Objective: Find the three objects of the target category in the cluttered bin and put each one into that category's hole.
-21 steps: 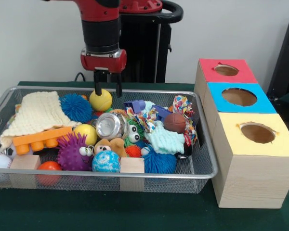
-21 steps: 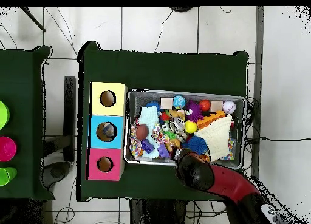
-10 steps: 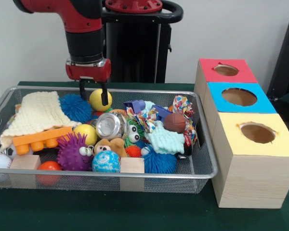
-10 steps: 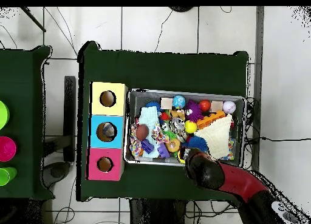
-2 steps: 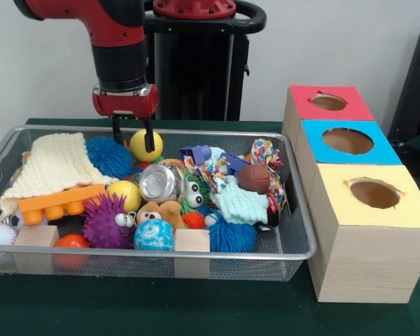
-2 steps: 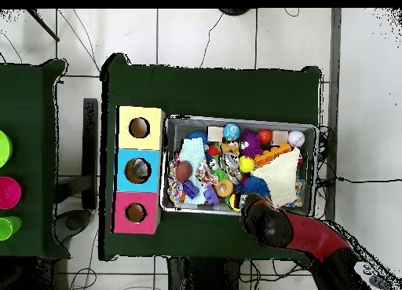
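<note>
Now hanging over the wire mesh bin's (image 5: 297, 210) far rim: pincer (image 5: 132, 135), prongs apart, straddling the left side of a smooth yellow ball (image 5: 146, 145) without closing. Could squirt that hard round ball sideways if clamped off-centre, or snag the rubbery blue spiky ball (image 5: 110, 155) just beside. Nearby, a soft waffle-knit cream cloth (image 5: 52, 166) and shiny metal can (image 5: 161, 183). Well apart along the tabletop's edge: wooden boxes with round holes, yellow-topped box (image 5: 367, 217) nearest.
</note>
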You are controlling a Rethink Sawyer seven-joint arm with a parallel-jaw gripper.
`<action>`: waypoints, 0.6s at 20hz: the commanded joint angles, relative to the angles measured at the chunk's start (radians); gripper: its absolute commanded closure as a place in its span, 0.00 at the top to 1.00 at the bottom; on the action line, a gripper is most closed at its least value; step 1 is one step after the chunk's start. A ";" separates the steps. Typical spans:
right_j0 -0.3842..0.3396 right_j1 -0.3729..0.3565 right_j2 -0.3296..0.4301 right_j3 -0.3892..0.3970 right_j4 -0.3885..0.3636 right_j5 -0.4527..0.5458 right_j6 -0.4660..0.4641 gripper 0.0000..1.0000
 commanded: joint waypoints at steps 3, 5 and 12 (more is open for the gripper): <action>-0.038 0.008 0.135 -0.139 -0.064 0.166 -0.130 1.00; -0.045 0.003 0.147 -0.144 -0.064 0.187 -0.136 1.00; -0.054 -0.031 0.176 -0.152 -0.046 0.276 -0.140 1.00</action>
